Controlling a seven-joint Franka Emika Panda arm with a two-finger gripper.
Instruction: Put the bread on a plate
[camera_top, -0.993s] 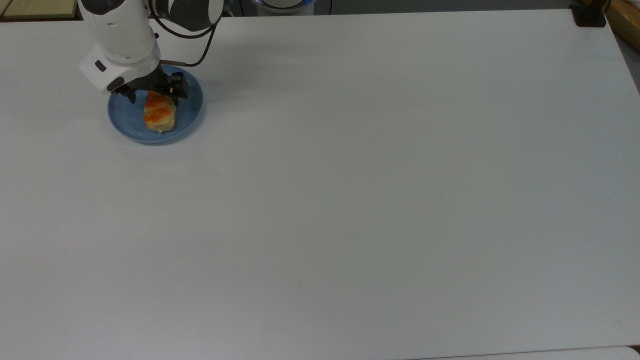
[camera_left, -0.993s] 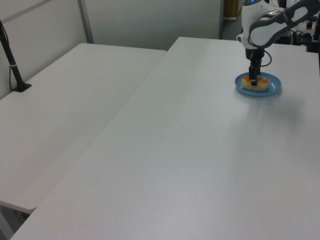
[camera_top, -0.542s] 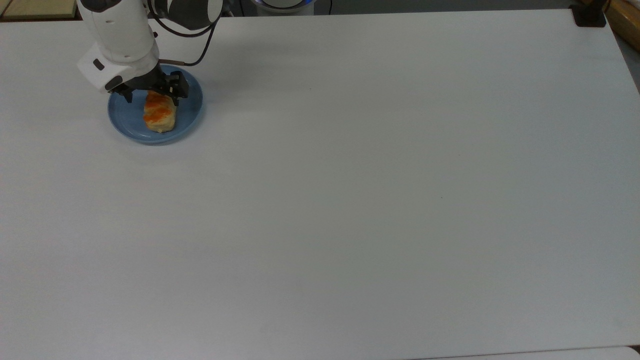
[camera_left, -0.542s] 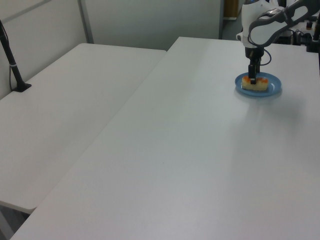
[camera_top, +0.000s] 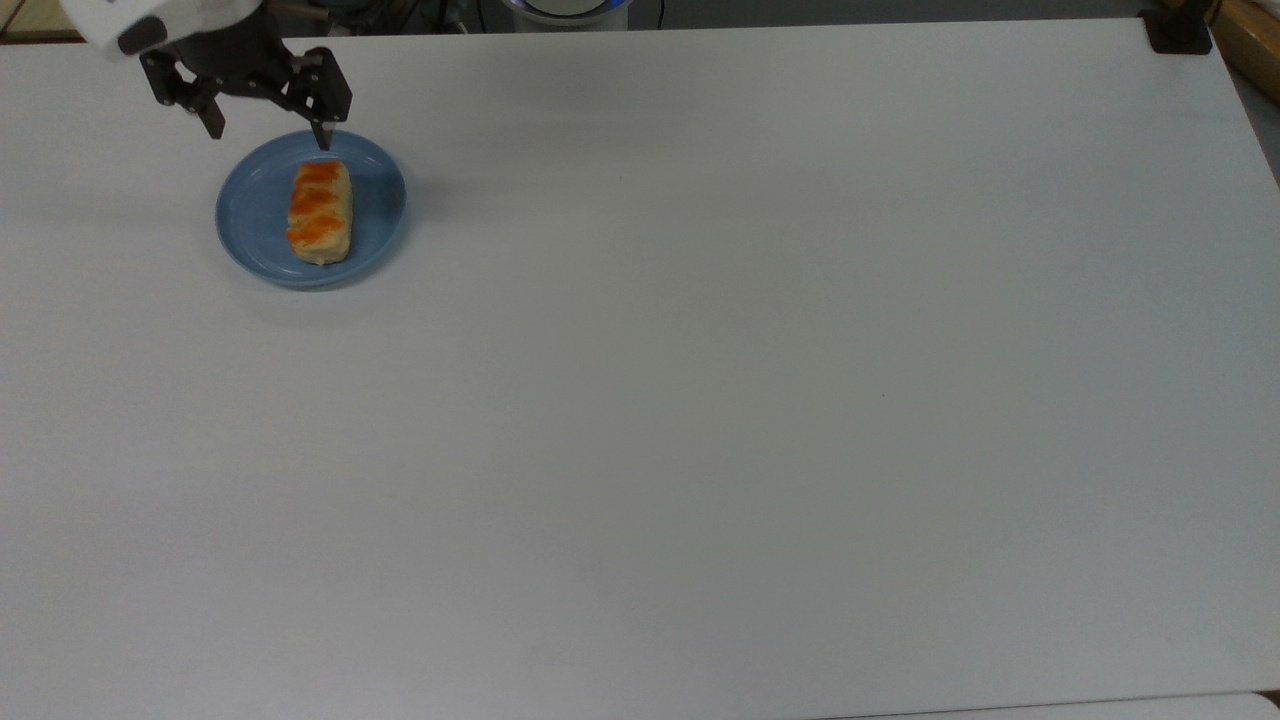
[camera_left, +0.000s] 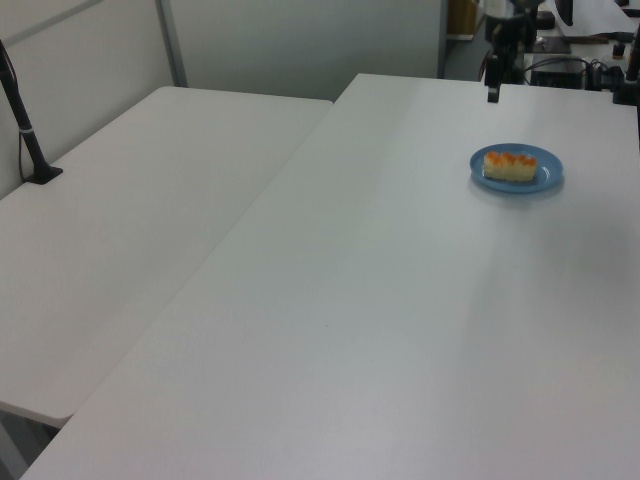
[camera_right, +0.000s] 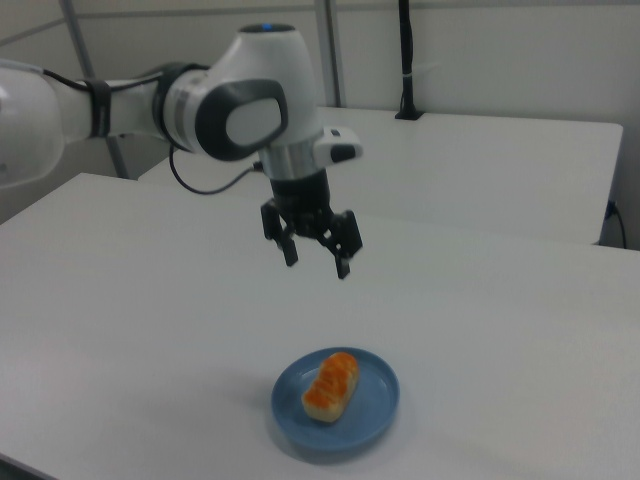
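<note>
Now the gripper (camera_right: 315, 255) had lifted clear of the plate (camera_right: 375, 404), having hovered low over the bread (camera_right: 331, 386) half a second earlier; its fingers (camera_right: 343, 262) hung spread and empty. That bread lay flat near the middle of the blue plate, lengthwise, untouched, so the placing looked finished and only the retreat remained. Around them the white surface (camera_top: 700, 400) held nothing else nearby, and nothing blocked the arm's way up.
</note>
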